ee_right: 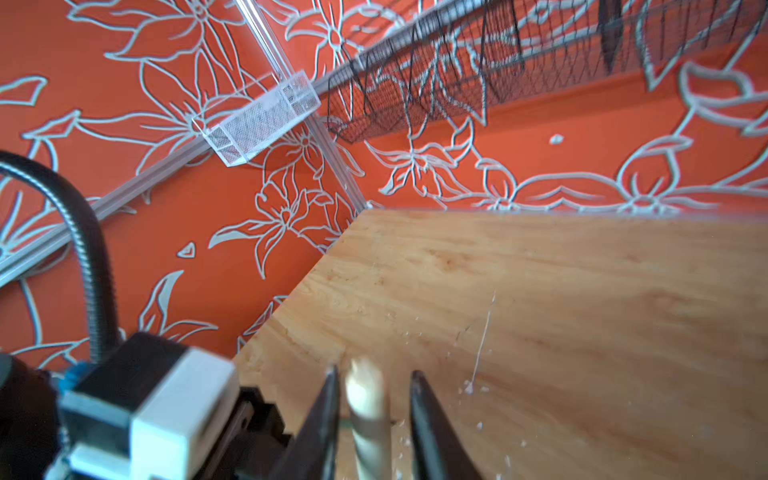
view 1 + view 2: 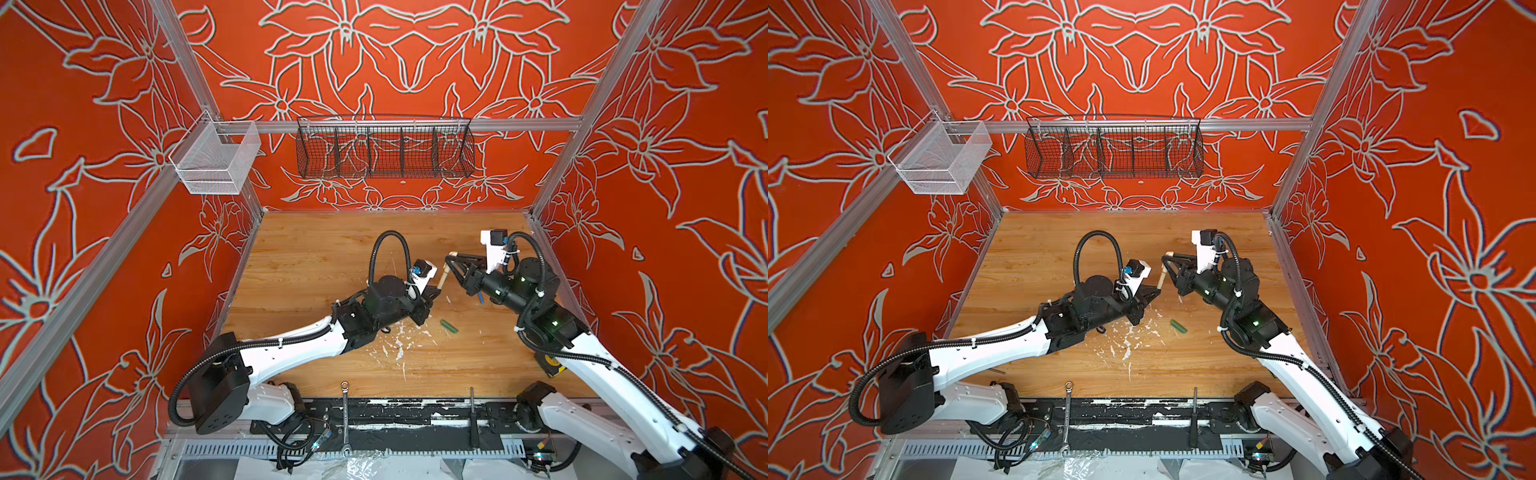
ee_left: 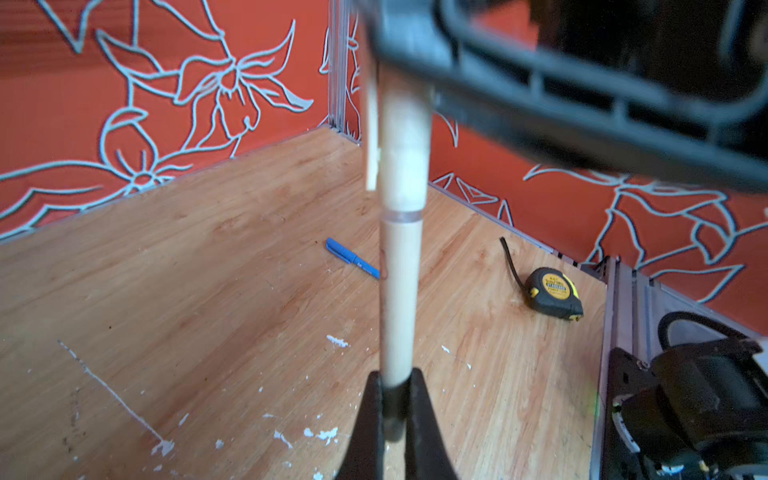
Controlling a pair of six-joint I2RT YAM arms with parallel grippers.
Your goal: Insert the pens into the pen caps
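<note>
The green pen (image 2: 449, 326) is lying on the table (image 2: 316, 257) toward the front (capped or not, too small to tell), and the blue pen (image 3: 352, 257) is lying just beyond it. The left gripper (image 3: 395, 378) is pinching the tan pen (image 3: 399, 299) by its dark lower end, lifted off the table. Farther back, the right gripper (image 1: 374, 374) is standing with its jaws spread either side of the tan cap (image 3: 405, 145) on the pen's top, apart from it.

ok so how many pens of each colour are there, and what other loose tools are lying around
tan pen: 1, in the left gripper's jaws
blue pen: 1
green pen: 1
tape measure: 1
wrench: 1
dark rod: 1
total: 6
</note>
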